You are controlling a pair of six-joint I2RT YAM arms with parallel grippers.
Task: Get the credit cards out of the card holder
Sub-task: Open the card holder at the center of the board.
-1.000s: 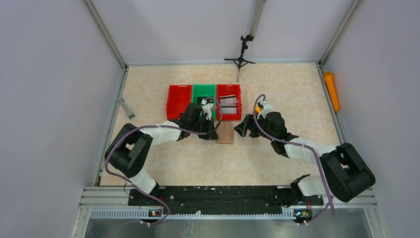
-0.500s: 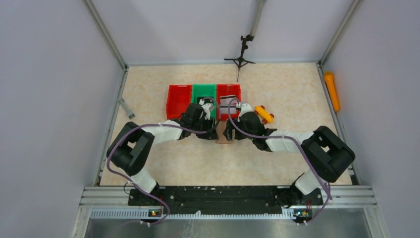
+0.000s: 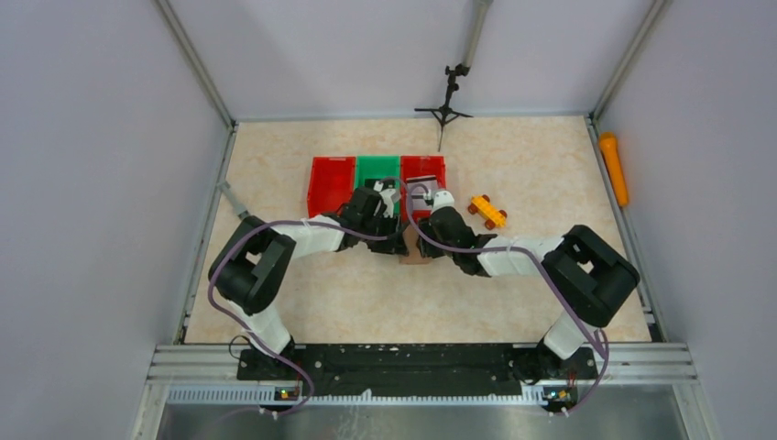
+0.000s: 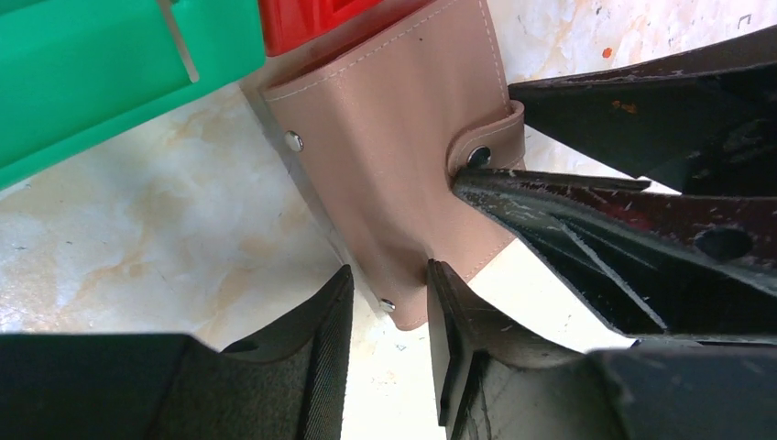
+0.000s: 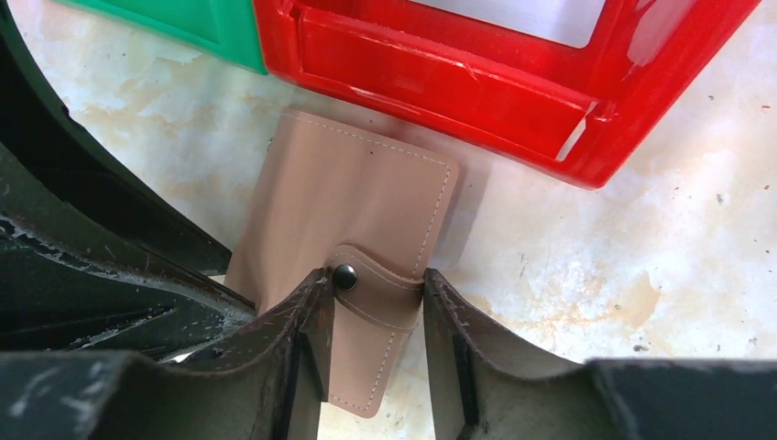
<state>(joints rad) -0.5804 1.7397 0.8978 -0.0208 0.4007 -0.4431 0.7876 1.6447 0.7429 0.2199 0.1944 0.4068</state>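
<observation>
Beyond the card holder, to its left, stand a red bin and a green bin. The left gripper sets its fingers narrowly apart astride the holder's corner; I cannot tell whether they pinch it. The closed tan holder lies on the worktop just in front of a second red bin, which holds a pale credit card. The right gripper has its fingers closing around the holder's snap strap. Right of the holder stands a yellow toy car.

card holder | before bins | between left tool and right tool
</observation>
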